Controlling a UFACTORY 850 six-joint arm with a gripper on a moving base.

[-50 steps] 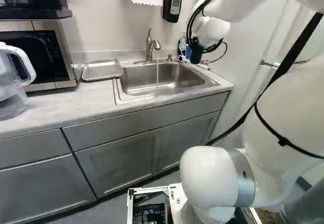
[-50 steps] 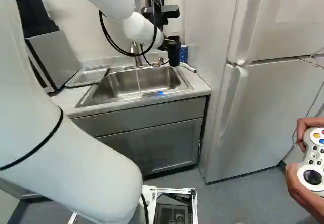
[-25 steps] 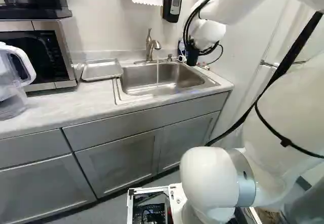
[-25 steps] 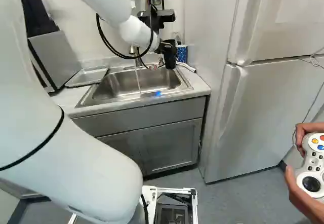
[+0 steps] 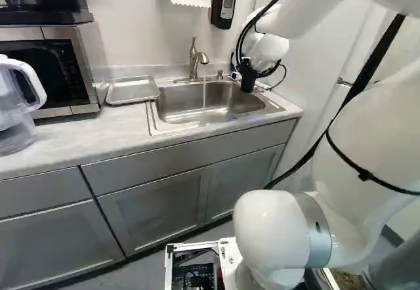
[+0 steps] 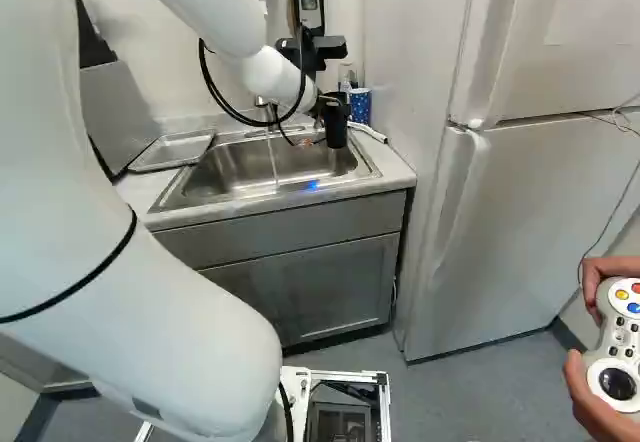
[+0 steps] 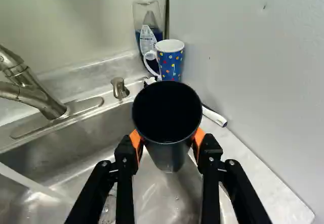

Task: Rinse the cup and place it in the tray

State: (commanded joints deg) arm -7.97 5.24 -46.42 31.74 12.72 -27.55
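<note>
Now the arm [image 6: 195, 2] carries the black tumbler [image 7: 169, 155] lower and a little inward than in the earlier base views, so that it hangs over the right end of the stainless-steel sink [image 6: 265, 194]. The base has not moved. The gripper [image 7: 167, 138] is closed on the tumbler from two sides, its orange pads [image 7: 135, 139] parted by about the tumbler's width; the mouth is up, and whether anything is inside I cannot tell. Water [image 5: 204, 96] runs from the faucet [image 5: 195, 60], well apart from the tumbler, so rinsing seems the step in hand but this moment is only the approach. Next, the tumbler probably needs to travel sideways under the stream, clear of the spout. The metal tray [image 5: 132, 91] waits beyond the sink's other side.
</note>
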